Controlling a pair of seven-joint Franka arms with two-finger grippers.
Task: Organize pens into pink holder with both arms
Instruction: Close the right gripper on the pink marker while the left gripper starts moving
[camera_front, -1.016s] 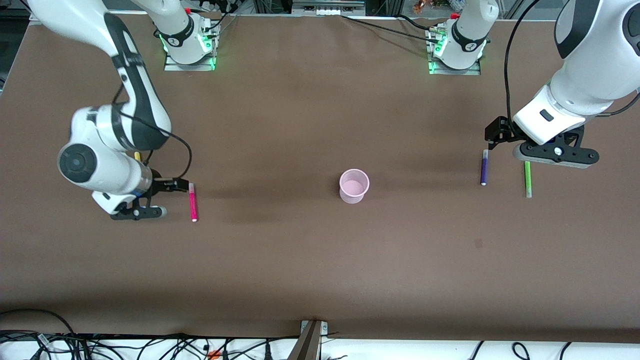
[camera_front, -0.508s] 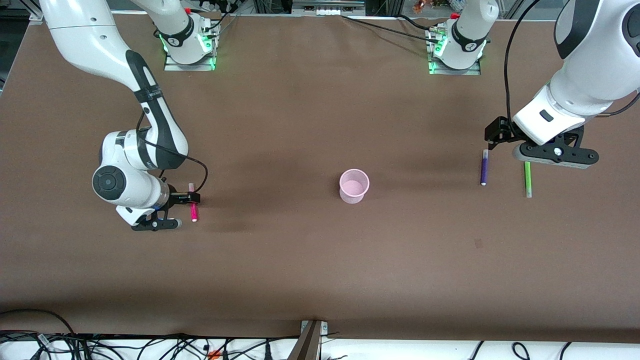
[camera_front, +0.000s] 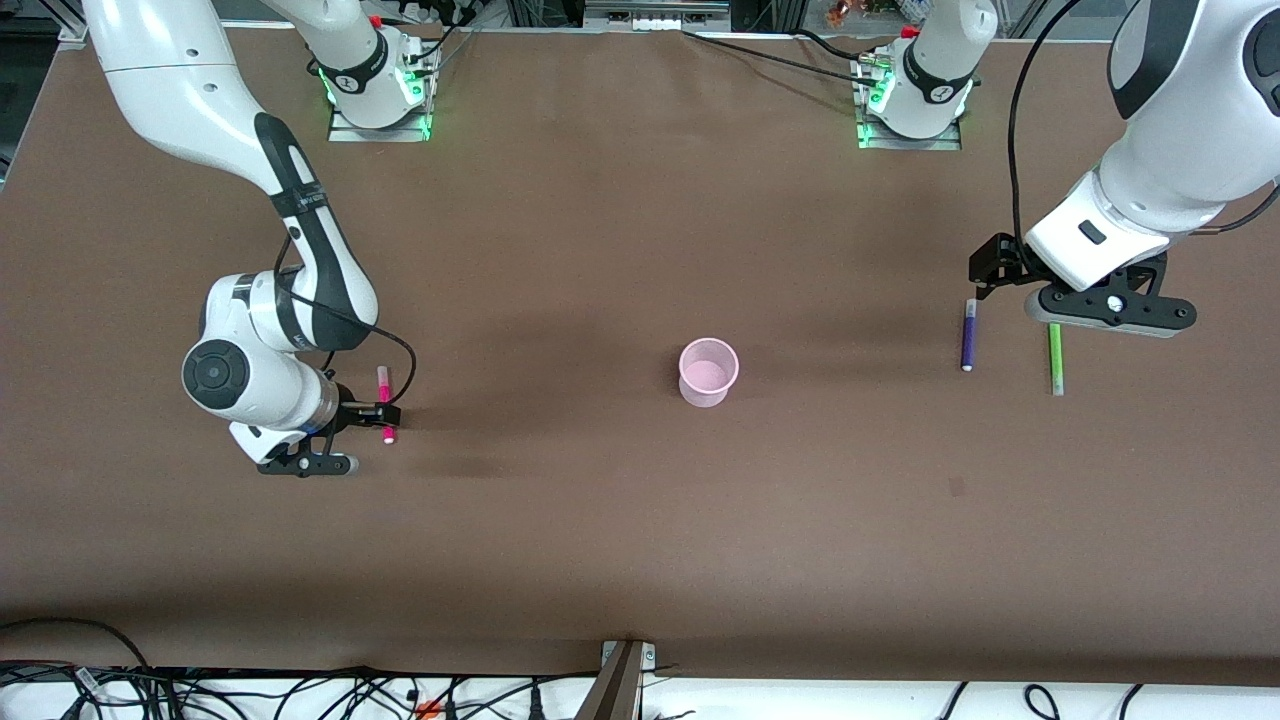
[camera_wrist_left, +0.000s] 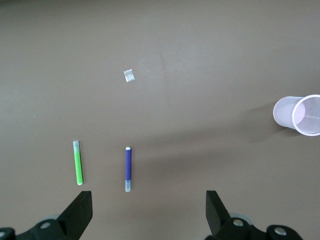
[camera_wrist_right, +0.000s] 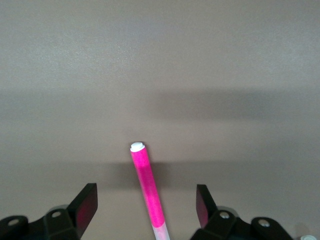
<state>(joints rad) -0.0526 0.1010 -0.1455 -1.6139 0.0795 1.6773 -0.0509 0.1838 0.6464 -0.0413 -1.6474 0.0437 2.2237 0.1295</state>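
Brown table (camera_front: 600, 540) lying under everything. Small pale scrap (camera_wrist_left: 129, 75) lying on it, well ahead of jaws. Black cables (camera_front: 300, 695) trailing along near edge.

White arms (camera_front: 180, 90), grey joints, black cables.

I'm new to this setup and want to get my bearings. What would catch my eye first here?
Probably the right gripper at the right arm's end of the table, fingers open astride the magenta pen. Next, the pink holder standing alone mid-table with nothing in it. At the left arm's end the left gripper hangs open over the purple pen and green pen, which lie side by side.
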